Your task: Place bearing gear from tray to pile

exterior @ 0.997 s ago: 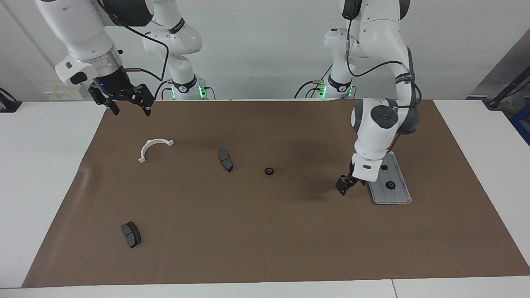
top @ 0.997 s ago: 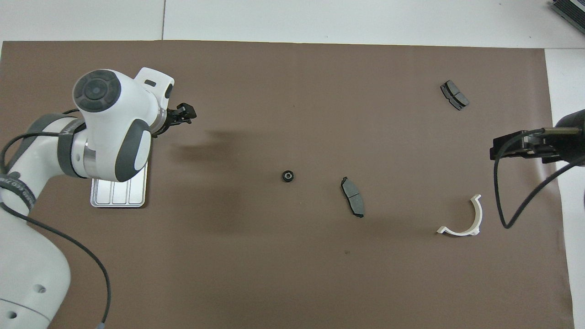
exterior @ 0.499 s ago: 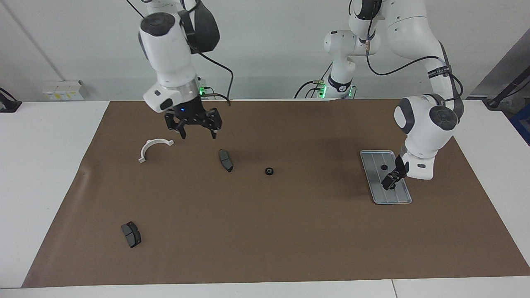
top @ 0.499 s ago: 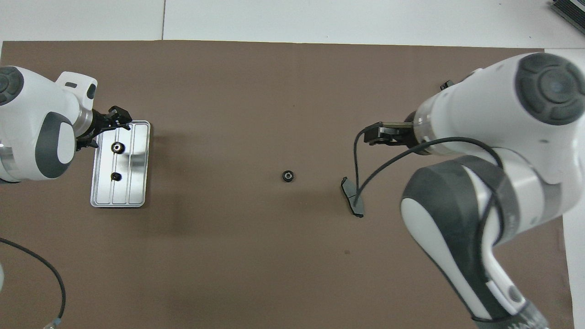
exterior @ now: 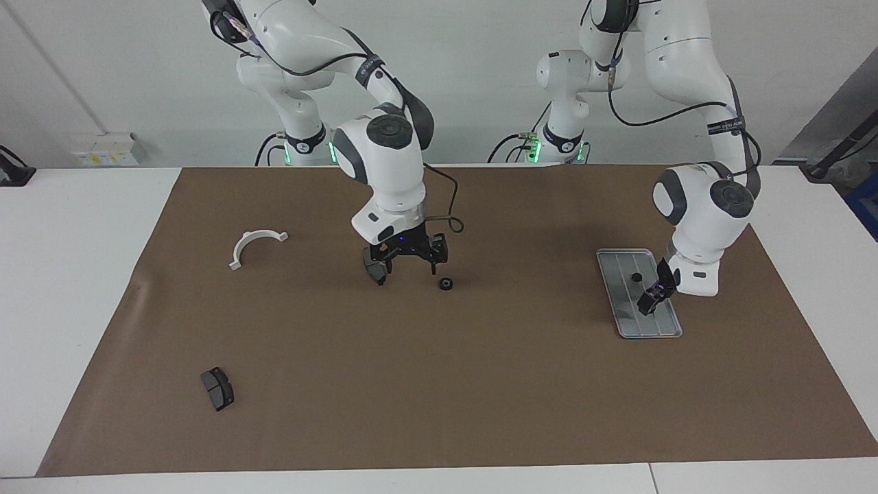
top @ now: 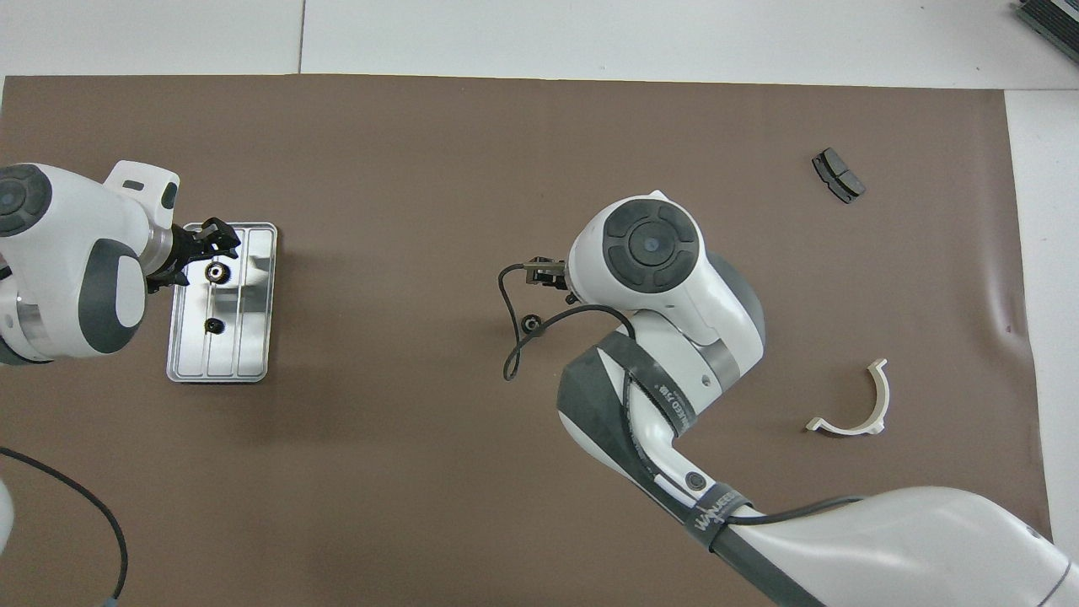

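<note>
The silver tray [exterior: 621, 302] [top: 253, 337] lies at the left arm's end of the mat. One black gear [exterior: 636, 277] [top: 214, 324] rests on its nearer half. A second gear [top: 217, 271] lies farther along the tray; the facing view hides it under my left gripper [exterior: 649, 300] [top: 219, 239]. That gripper is low over this gear with its fingers apart. The pile is a single black gear [exterior: 446, 283] [top: 531, 322] in the middle of the mat. My right gripper [exterior: 408, 266] hangs open well above the mat beside it.
A dark grey pad [exterior: 374, 272] lies under the right arm, hidden by the arm from overhead. Another pad [exterior: 217, 388] [top: 838, 175] sits far from the robots at the right arm's end. A white arc bracket [exterior: 255, 243] [top: 856, 405] lies nearer the robots.
The right arm swept from its own end of the table to the middle, down towards the lone gear. The left gripper moved from beside the tray onto it, at the farther gear.
</note>
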You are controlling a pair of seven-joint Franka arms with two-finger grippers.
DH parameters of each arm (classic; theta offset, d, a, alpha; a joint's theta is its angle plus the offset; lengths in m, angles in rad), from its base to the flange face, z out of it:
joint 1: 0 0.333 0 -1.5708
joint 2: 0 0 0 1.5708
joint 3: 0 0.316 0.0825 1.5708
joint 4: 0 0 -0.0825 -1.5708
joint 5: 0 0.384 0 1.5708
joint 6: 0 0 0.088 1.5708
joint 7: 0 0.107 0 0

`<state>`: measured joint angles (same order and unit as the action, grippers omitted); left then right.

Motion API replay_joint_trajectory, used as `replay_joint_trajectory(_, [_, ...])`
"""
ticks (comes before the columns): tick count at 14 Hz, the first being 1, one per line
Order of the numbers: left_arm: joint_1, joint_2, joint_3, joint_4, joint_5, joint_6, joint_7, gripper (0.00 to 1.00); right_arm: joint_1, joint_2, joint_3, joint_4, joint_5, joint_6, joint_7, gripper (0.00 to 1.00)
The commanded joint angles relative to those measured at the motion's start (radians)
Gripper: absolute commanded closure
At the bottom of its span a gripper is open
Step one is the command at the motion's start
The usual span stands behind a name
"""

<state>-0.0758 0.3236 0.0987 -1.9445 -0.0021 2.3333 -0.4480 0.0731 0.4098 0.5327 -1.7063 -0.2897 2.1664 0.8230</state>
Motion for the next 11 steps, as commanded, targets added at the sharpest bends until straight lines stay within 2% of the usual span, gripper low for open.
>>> replay_joint_trajectory(1, [-0.010,-0.017,0.007,-0.030,-0.004,0.024,0.054,0.24,0.040,0.090,0.030,0.007,-0.124,0.053,0.131,0.00])
replay_joint_trajectory(3, [-0.010,-0.008,0.007,-0.036,-0.006,0.027,0.083,0.27,0.050,0.142,0.052,0.004,-0.238,0.078,0.206,0.00])
replay_joint_trajectory(8, [0.001,0.005,0.007,-0.057,-0.009,0.063,0.106,0.35,0.062,0.182,0.059,-0.016,-0.252,0.113,0.217,0.00])
replay_joint_trajectory(11, [0.001,0.003,0.007,-0.070,-0.035,0.072,0.106,0.46,0.062,0.185,0.059,-0.033,-0.253,0.113,0.214,0.00])
